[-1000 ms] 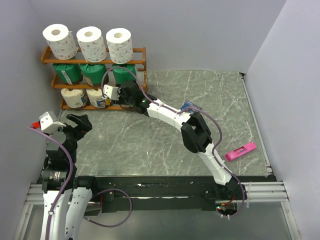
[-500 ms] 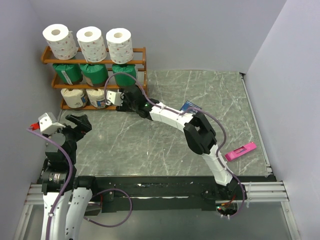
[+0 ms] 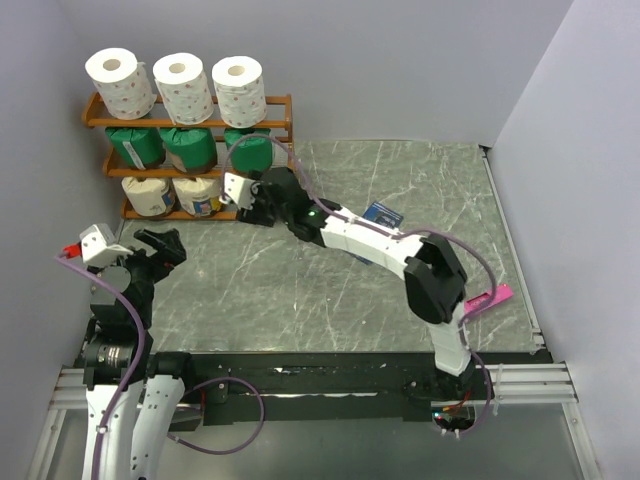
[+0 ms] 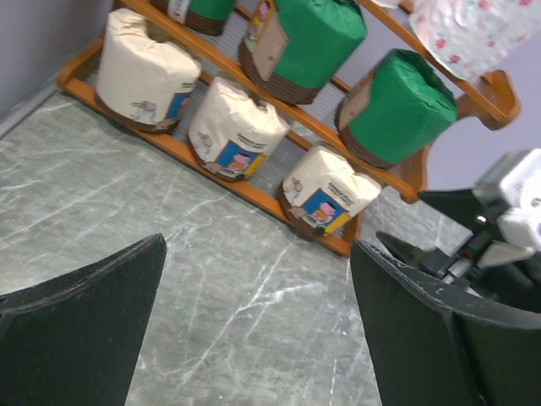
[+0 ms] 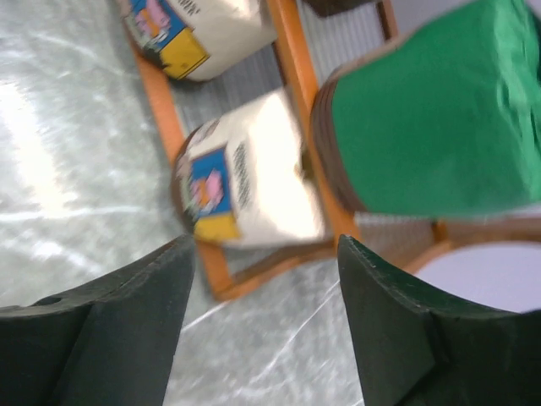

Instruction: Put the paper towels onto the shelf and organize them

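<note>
**All nine rolls on the rack, both claws spread and empty**

A low three-tier rack of orange-brown wooden slats (image 3: 270, 125) is seen at the far left corner of the grey marbled table (image 3: 400, 180). Three bare white rolls with faint dots (image 3: 180, 85) are stood upright on its top tier. Three green-wrapped rolls (image 3: 185, 148) are laid along the middle tier. Three cream-and-brown-wrapped rolls with blue picture labels (image 4: 228, 127) are laid side by side on the bottom tier, label ends turned outward.

The right gripper (image 5: 264, 254) is held close to the right end of the rack. Its fingers are spread apart with nothing between them, and they are aimed at the end cream-and-brown-wrapped roll (image 5: 254, 169) beneath a green one. The left gripper (image 4: 258, 254) is raised over the table, well apart from the rack, its fingers likewise parted and empty.

A flat dark-blue packet (image 3: 382, 212) is seen beside the right arm. A small pink item (image 3: 497, 295) lies near the table's right edge.
</note>
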{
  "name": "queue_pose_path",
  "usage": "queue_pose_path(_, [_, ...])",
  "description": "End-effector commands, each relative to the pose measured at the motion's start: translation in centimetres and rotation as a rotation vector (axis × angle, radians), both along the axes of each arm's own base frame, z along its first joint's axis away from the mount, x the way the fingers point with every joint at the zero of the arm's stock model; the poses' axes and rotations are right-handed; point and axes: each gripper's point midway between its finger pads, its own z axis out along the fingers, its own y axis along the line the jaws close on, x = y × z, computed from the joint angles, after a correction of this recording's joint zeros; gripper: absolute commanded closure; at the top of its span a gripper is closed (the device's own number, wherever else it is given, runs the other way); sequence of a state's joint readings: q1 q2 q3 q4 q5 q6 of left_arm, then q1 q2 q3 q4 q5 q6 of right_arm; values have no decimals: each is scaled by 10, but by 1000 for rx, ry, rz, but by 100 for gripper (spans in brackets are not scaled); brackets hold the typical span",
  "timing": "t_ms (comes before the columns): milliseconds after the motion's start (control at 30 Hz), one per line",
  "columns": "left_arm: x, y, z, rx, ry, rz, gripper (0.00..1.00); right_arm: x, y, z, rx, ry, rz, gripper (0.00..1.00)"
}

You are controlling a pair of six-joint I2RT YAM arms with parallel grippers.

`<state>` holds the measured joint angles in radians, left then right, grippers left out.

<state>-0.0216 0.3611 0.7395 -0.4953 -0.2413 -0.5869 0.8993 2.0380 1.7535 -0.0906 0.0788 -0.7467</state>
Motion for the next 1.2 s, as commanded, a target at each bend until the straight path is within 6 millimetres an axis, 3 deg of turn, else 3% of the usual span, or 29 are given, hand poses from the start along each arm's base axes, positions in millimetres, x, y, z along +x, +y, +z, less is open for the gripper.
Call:
queue_pose_path(0, [6, -15, 14, 14, -45, -91, 4, -29, -14, 35, 151, 71, -20, 30])
queue_pose_path(100, [10, -30, 13, 25, -50, -183, 4, -53, -31, 40, 235, 184, -57, 30])
queue_pose_path(267, [10, -62, 20, 48, -111, -367, 4, -117, -66, 56, 431, 457, -110, 20])
queue_pose_path(333, [9, -80, 22, 48, -133, -474, 4, -142, -85, 60, 481, 527, -125, 1])
queue_pose_path(533, [12, -109, 13, 33, -105, -656, 4, -193, -125, 62, 580, 681, -159, 0])
queue_pose_path(667, [5, -130, 12, 28, -116, -775, 4, -205, -148, 71, 691, 758, -281, 1])
queue_pose_path(700, [1, -139, 11, 25, -118, -818, 4, -208, -156, 81, 733, 752, -289, 0])
queue_pose_path(733, [-1, -143, 10, 23, -114, -844, 4, -211, -160, 78, 751, 766, -305, 0])
queue_pose_path(800, [-7, -153, 12, 24, -126, -907, 4, -218, -168, 95, 861, 770, -291, 0])
queue_pose_path(833, [-8, -155, 12, 26, -130, -921, 4, -220, -171, 86, 870, 781, -296, 0])
queue_pose_path(900, [-10, -159, 12, 28, -133, -947, 4, -219, -185, 98, 941, 725, -306, 1])
queue_pose_path(1033, [-11, -160, 12, 28, -135, -958, 4, -212, -209, 96, 969, 631, -379, 1])
queue_pose_path(1167, [-12, -162, 12, 27, -135, -969, 4, -211, -219, 97, 936, 608, -421, 1])
